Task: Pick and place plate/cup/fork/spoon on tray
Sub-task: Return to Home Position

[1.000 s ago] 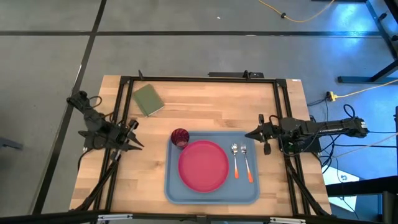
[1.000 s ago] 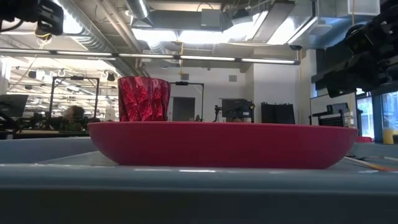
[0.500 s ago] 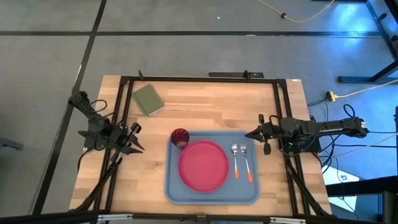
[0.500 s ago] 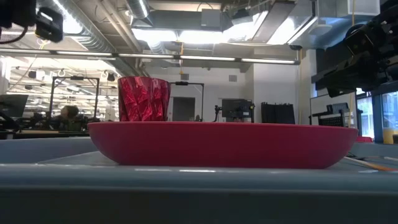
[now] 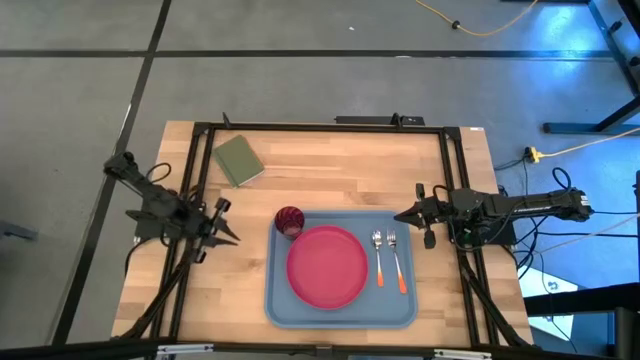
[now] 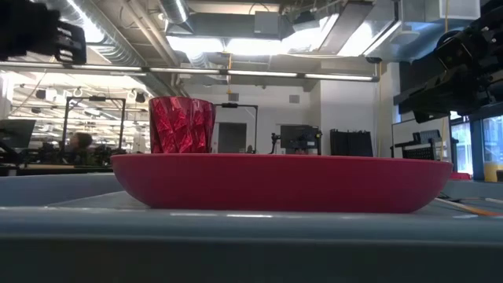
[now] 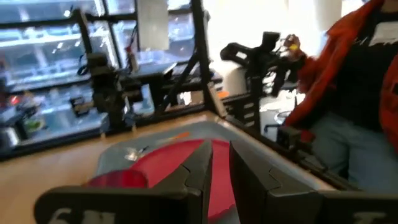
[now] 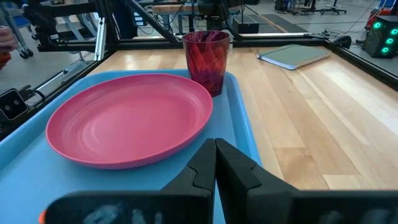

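The light blue tray (image 5: 280,300) lies on the wooden table. On it rest the pink-red plate (image 5: 327,265) and, at its far left corner, the dark red cup (image 5: 289,220), standing upright. Right of the plate the fork and spoon (image 5: 388,258) lie side by side, orange handles toward the near edge; which is which I cannot tell. My left gripper (image 5: 228,238) hovers left of the tray, pointing at it, with a narrow gap between its fingers (image 7: 219,168) and nothing in it. My right gripper (image 5: 400,215) hangs shut at the tray's right side (image 8: 216,163), holding nothing.
A small green pad (image 5: 238,160) lies at the far left of the table. A black frame (image 5: 320,127) runs round the tabletop. A person in a red jacket (image 7: 360,74) stands beyond the table's near edge. Bare wood lies between pad and tray.
My left gripper has sunk a little and swung slightly toward the table's near edge, rolling a bit as it went. The right arm and everything on the tray have kept still.
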### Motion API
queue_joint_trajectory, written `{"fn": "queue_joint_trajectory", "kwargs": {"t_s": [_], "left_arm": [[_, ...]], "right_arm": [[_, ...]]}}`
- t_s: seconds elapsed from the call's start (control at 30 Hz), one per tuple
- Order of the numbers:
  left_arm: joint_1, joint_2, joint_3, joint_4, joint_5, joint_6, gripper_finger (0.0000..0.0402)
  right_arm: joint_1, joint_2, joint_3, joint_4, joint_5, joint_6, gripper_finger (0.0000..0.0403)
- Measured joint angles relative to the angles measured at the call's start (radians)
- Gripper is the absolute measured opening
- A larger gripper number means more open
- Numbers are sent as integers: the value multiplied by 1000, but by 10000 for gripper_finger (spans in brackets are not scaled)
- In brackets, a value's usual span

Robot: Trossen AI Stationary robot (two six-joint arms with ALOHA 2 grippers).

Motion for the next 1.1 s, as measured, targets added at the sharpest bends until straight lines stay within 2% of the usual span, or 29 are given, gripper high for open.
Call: {"fn": "queue_joint_trajectory", "kwargs": {"t_s": [0.1, 0.27, 1.1], "left_arm": [[37, 0, 0, -61, 14, -12, 47], [67, 18, 0, -72, 95, -25, 47], [67, 18, 0, -72, 85, -35, 47]], "right_arm": [[0, 0, 0, 0, 0, -1, 14], [0, 0, 0, 0, 0, -1, 14], [0, 0, 0, 0, -1, -1, 14]]}}
